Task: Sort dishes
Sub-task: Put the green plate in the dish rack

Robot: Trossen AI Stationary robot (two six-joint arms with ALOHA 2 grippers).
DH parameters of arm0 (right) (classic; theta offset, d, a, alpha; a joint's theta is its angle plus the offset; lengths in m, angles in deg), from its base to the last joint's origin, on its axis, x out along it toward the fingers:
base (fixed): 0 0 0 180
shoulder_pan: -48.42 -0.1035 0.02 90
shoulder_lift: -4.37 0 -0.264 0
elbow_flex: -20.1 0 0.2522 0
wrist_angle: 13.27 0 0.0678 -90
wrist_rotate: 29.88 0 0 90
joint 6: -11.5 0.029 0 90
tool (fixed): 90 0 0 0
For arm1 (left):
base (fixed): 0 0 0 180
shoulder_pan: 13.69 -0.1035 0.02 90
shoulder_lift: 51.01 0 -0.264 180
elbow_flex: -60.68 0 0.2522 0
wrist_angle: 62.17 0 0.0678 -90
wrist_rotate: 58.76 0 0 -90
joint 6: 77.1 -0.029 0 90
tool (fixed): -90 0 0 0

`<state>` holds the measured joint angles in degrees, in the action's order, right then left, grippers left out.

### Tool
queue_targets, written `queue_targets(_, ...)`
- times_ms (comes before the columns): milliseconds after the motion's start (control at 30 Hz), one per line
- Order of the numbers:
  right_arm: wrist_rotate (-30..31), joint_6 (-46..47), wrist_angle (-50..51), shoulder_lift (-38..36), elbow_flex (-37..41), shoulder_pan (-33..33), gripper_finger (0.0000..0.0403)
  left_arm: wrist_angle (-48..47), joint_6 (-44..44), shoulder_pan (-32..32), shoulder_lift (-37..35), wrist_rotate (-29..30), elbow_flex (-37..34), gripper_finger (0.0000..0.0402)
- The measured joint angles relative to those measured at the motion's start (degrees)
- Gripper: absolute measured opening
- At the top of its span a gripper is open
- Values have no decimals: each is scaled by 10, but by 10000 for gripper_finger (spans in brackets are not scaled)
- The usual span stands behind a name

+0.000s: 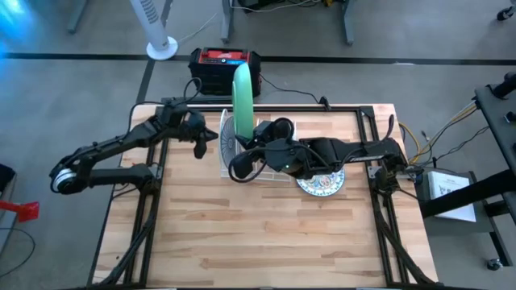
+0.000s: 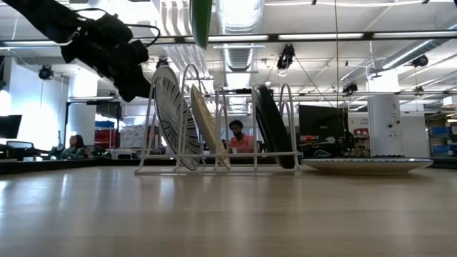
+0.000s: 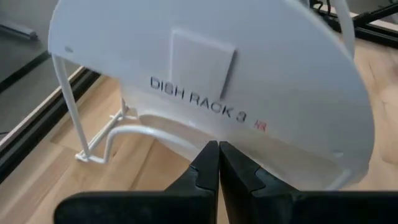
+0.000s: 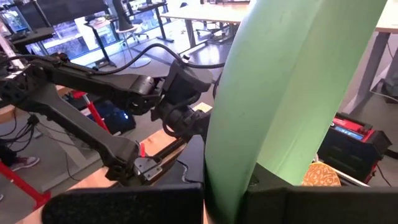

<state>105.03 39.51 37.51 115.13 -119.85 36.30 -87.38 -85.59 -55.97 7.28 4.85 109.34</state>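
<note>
Plates (image 2: 178, 121) upright in rack (image 2: 214, 165), apparently three, green plate (image 1: 242, 97) above

A plain light green round plate (image 1: 242, 93) hangs upright on edge above the far side. Three plates stand racked: white patterned (image 2: 175, 121), mustard-yellow speckled (image 2: 206, 125), dark teal (image 2: 271, 127). A white blue-floral plate (image 1: 322, 184) lies flat to their right.

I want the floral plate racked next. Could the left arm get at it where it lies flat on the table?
Probably not: the floral plate lies beyond the wire rack, partly under the right arm, and the left gripper sits on the rack's other side.
</note>
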Motion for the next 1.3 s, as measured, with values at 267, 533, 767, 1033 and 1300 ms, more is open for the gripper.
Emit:
queue_targets(267,1,0,0,0,0,4,2,-1,-18,3,7,-19,19,0)
queue_targets(533,1,0,-1,0,1,5,2,0,-36,3,8,-27,19,0)
queue_targets(767,-1,7,-3,0,17,17,2,13,-37,4,8,-28,19,0)
queue_targets(1033,-20,9,-28,1,36,21,2,16,-50,5,26,-35,42,0)
queue_targets(1300,18,36,5,1,45,24,2,-12,-70,9,66,-40,73,0)
